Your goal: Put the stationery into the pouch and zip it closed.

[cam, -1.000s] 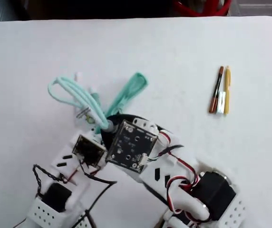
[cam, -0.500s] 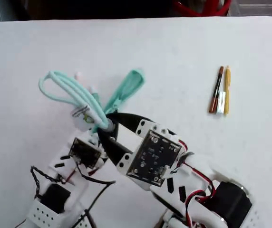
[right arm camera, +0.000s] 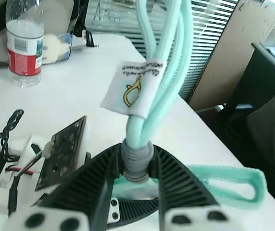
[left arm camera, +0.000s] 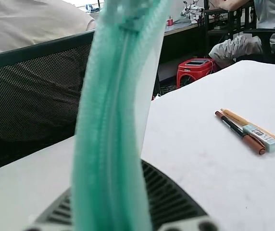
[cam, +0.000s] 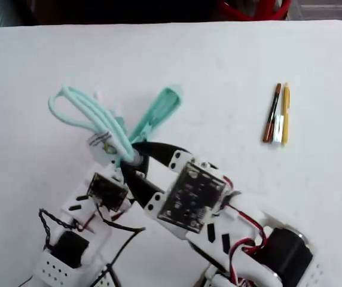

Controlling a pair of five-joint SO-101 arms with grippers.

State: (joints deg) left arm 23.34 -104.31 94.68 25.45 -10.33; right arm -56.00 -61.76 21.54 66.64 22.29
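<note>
The white table (cam: 219,60) carried everything. A mint green pouch (cam: 156,113) lay left of centre, one end up at the arms and its cord loops (cam: 81,110) fanned out further left. The right gripper (right arm camera: 136,168) was pinched on the grey collar (right arm camera: 136,155) binding those cords, under a white tag (right arm camera: 131,86). The left gripper (cam: 122,169) sat against the pouch; its grip could not be told. Well apart to the right lay a brown marker (cam: 271,113) beside a yellow pen (cam: 285,113), a small eraser between them.

overhead camera looks down; wrist cameras sit close, probably sharing pouch (left arm camera: 108,144).
</note>
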